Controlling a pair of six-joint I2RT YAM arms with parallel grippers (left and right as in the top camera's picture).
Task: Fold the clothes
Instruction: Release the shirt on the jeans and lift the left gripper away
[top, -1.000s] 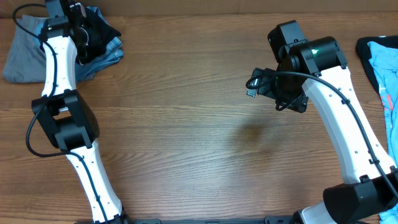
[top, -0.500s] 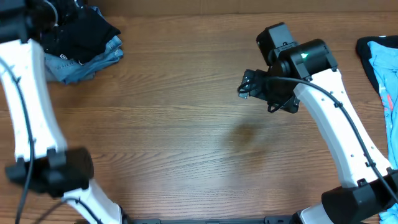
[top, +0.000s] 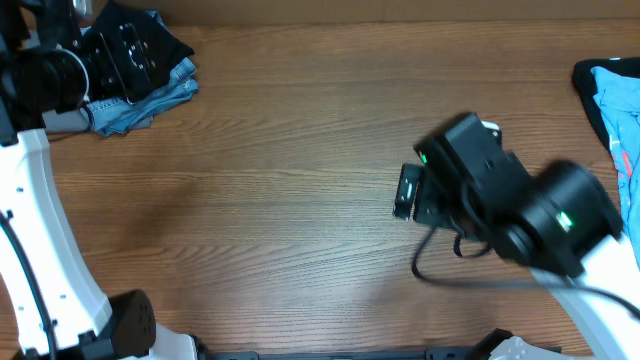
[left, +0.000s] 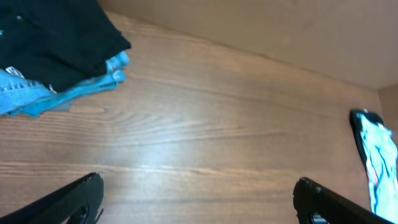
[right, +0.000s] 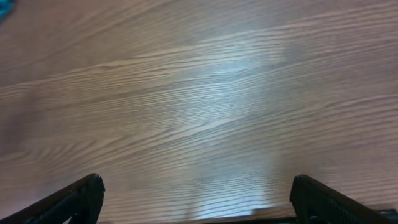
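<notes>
Over the last second the left arm has been swinging out toward the 9 o'clock edge of the tabletop. The left hand has been lifting off the folded pile, which is sitting at about 10 o'clock. In its wrist view the fingers are standing wide apart and holding nothing. The pile is lying ahead of them, with a black garment resting on top of a denim piece. The right arm has meanwhile been shifting slightly from around 2 o'clock toward 3 o'clock. It is looming larger and blurred in the overhead view, so it seems to be travelling quickly and rising toward the camera. The right hand is likewise spread open and empty, and it is looking down on nothing but bare wood grain. At the 3 o'clock edge a blue-and-white garment with dark trim is lying crumpled and partly out of frame, well apart from both hands. Judging from all this, one item appears to be finished and stacked, and both arms look to be resetting rather than working cloth. The task is therefore sitting between garments. The rumpled piece at 3 o'clock is probably the next one needing to be drawn onto the open middle of the wood and spread flat. Neither hand is reaching for it yet.
</notes>
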